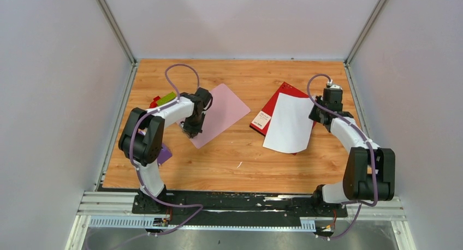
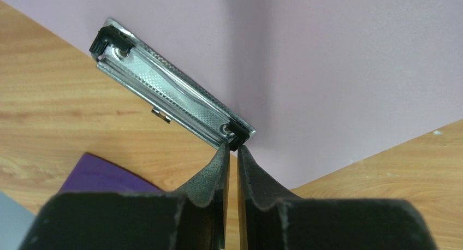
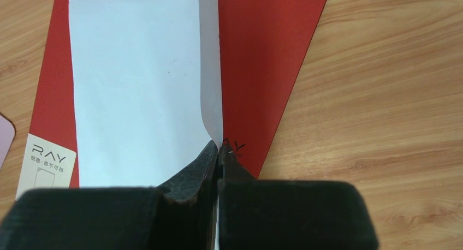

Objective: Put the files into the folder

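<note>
With right gripper (image 3: pixel 220 147) pinching the files (image 3: pixel 136 91) at its tips over a red board (image 3: pixel 262 70), left gripper (image 2: pixel 232 149) near-closed at metal clip (image 2: pixel 169 94) of pink folder (image 2: pixel 338 70), hold unclear, leaves filing undone.

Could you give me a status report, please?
Right gripper shut on edge of white paper sheet, lying on flat red board. Left gripper nearly closed at silver metal clip of flat pink folder, grip unclear.
</note>
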`<action>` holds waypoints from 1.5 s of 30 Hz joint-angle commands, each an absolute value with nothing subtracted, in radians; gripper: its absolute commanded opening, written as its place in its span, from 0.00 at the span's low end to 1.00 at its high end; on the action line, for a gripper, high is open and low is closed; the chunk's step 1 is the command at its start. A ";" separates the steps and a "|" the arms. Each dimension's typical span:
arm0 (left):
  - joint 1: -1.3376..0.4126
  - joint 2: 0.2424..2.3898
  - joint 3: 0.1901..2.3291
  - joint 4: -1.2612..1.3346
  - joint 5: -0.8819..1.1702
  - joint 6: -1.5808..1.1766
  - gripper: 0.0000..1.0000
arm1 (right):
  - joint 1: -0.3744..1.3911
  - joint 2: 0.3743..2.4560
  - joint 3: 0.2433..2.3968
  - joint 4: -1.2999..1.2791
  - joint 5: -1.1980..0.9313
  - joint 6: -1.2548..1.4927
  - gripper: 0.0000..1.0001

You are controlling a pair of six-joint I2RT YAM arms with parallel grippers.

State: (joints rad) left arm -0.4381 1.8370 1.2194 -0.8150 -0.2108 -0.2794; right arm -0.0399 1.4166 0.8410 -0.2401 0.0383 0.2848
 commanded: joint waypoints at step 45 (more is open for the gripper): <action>-0.296 1.777 1.090 -0.625 -0.297 -0.680 0.68 | -0.038 1.285 0.841 -0.194 -0.091 0.283 0.00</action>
State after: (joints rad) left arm -0.2985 1.7687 1.1168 -0.6666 -0.2958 -0.6487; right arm -0.0399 1.3231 0.8310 -0.2420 -0.0616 0.2661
